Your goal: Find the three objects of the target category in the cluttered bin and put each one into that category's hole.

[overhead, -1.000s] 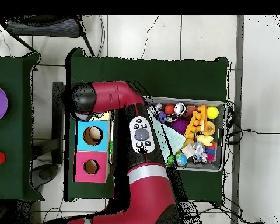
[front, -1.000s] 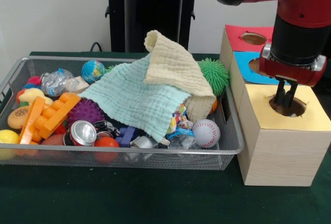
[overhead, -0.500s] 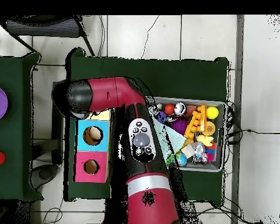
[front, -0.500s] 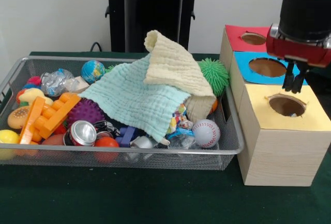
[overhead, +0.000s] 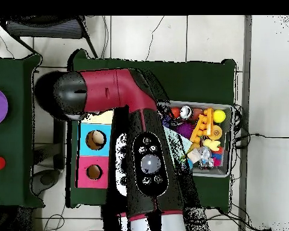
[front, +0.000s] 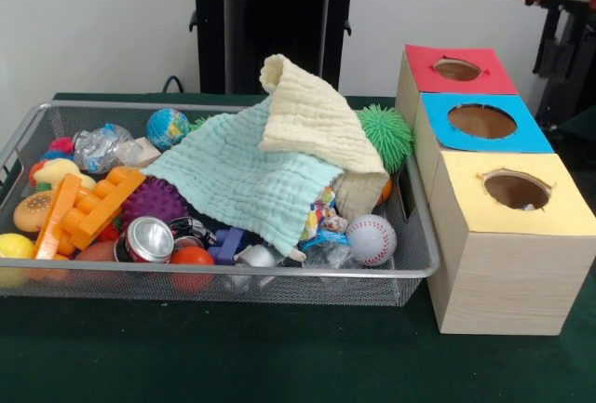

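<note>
- Hanging high at the front view's top right corner, the gripper (front: 556,31) is showing only its red collar and some dark parts below it; whether it is open or closed cannot be told, and nothing is seen to be hanging from it.
- Lying below the gripper and a little nearer the camera, the hole (front: 517,189) in the yellow box (front: 507,263) is standing clear; a pale scrap is showing at its inner edge, too small to identify.
- Sitting well below the gripper and far off to its picture-left side, past the boxes, the bin (front: 233,277) is holding the clutter.
- Peeking out under the hem of the mint cloth (front: 247,180), one dotted piece (front: 323,209) is lying at the bin end nearer the gripper, just beside the baseball (front: 371,239); it is crumpled, showing no clear long axis.
- Draping over the mint cloth, the cream cloth (front: 312,119) is probably hiding any further dotted pieces.
- Crossing the overhead view, the arm (overhead: 141,150) is covering the yellow box and part of the bin.
- Judging the coming move: the single arm is needing to travel down and across towards the dotted piece, approaching from above beside the cloth hem.
</note>
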{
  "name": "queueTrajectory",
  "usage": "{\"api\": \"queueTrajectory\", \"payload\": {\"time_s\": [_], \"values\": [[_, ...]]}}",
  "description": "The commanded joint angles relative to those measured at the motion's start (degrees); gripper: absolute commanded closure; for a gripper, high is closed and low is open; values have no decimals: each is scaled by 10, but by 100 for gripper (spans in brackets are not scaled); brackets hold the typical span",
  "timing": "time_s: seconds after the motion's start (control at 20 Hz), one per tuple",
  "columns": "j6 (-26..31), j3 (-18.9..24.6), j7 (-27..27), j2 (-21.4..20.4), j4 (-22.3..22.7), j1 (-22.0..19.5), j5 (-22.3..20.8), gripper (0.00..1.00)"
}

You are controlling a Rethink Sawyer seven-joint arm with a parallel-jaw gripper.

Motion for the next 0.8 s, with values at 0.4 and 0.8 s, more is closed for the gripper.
{"api": "queueTrajectory", "payload": {"time_s": [0.4,0.8], "values": [[-45,4,-122,29,-8,-69,-111,100],[-37,27,-148,24,4,-101,-136,100]]}}
